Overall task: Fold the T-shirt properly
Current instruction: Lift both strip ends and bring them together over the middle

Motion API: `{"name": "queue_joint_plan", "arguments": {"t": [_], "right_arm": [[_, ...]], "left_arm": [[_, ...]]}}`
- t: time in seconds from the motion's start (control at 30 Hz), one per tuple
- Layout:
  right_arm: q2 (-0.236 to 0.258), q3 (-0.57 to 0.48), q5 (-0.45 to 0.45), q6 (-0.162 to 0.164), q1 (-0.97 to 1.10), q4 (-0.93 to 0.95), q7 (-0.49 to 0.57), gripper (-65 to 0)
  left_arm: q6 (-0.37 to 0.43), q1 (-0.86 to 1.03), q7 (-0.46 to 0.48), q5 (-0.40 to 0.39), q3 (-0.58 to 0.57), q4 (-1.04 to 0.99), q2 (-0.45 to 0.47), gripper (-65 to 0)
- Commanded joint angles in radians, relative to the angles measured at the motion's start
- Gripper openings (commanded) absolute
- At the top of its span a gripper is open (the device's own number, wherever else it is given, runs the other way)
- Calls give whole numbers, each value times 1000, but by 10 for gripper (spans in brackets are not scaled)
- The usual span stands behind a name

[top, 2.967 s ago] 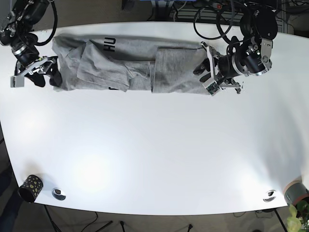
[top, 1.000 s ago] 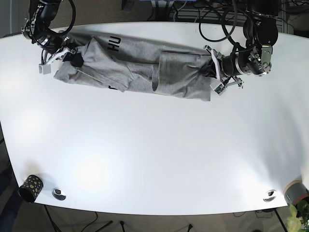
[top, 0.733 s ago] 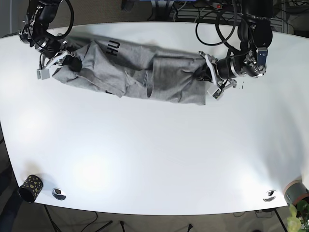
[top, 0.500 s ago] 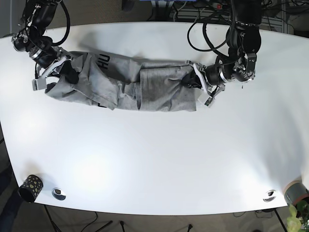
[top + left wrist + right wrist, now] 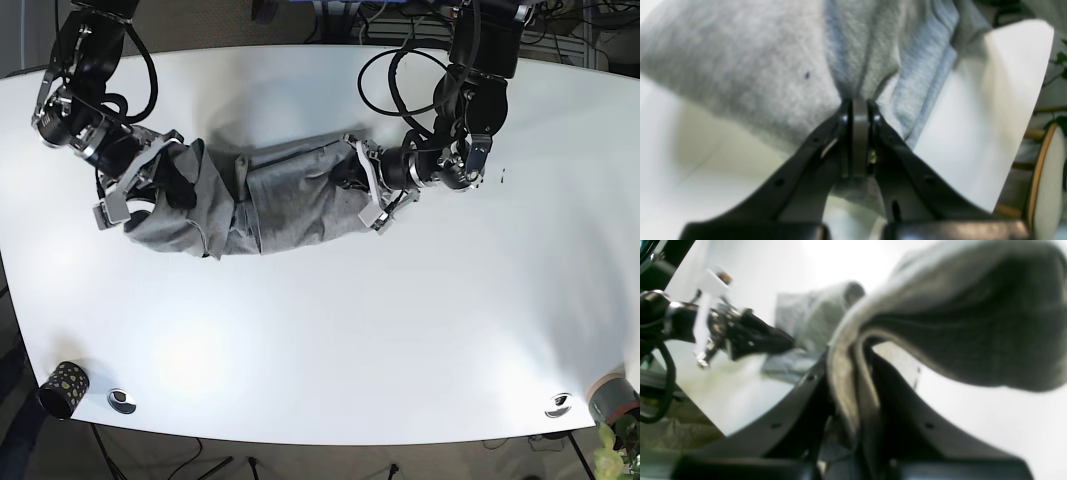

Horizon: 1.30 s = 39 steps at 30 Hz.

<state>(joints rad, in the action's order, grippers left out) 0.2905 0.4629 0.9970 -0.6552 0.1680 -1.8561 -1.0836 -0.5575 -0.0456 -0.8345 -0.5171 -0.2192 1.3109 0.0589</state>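
The grey T-shirt [image 5: 270,200] lies bunched in a rumpled band across the upper middle of the white table [image 5: 330,330]. My left gripper [image 5: 363,192], on the right in the base view, is shut on the shirt's right end; the left wrist view shows grey cloth [image 5: 780,66] pinched between the closed fingers [image 5: 857,133]. My right gripper [image 5: 160,190], on the left in the base view, is shut on the shirt's left end; in the right wrist view folded cloth [image 5: 960,316] drapes over and runs between the fingers [image 5: 853,400].
A dark patterned cup [image 5: 62,388] and a small round fitting [image 5: 121,401] sit at the table's front left. Another round fitting [image 5: 558,405] and a grey pot with a plant [image 5: 612,400] are at the front right. Cables hang behind the table's far edge.
Both grippers have moved toward each other and toward the front of the table with the shirt's ends. The shirt has gone from a long stretched band to a shorter, bunched one.
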Motion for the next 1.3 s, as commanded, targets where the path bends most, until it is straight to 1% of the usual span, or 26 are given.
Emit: {"name": "queue_joint_plan", "arguments": {"t": [0.0, 0.1, 0.2, 0.33, 0.5, 0.73, 1.03, 1.17, 1.27], "right_arm": [[14, -11, -14, -5, -40, -24, 27, -650], [14, -59, -112, -13, -83, -27, 27, -650], [16, -97, -168, -13, -106, -27, 27, -650], [46, -160, -178, -15, -106, -49, 27, -650], [40, -243, -185, -15, -130, -73, 27, -650], [-41, -300, -194, -15, -169, -67, 27, -650], [-149, -425, -375, -15, -232, -60, 30, -650], [-178, -448, -409, -15, -258, -12, 53, -650], [-182, -487, -410, -15, -273, 48, 89, -650]], "left_arm": [[11, 3, -52, 45, 2, 0, 17, -650], [6, 3, -52, 44, 7, 0, 60, -650], [4, -9, -52, 44, 7, 2, 109, -650], [4, -26, -56, 42, 4, 9, 151, -650], [4, -53, -56, 41, 7, 8, 190, -650], [4, -64, -56, 44, 2, 8, 190, -650], [4, -66, -56, 44, 2, 2, 186, -650], [4, -67, -56, 41, 2, 6, 186, -650], [4, -67, -56, 41, 4, 6, 186, -650]]}}
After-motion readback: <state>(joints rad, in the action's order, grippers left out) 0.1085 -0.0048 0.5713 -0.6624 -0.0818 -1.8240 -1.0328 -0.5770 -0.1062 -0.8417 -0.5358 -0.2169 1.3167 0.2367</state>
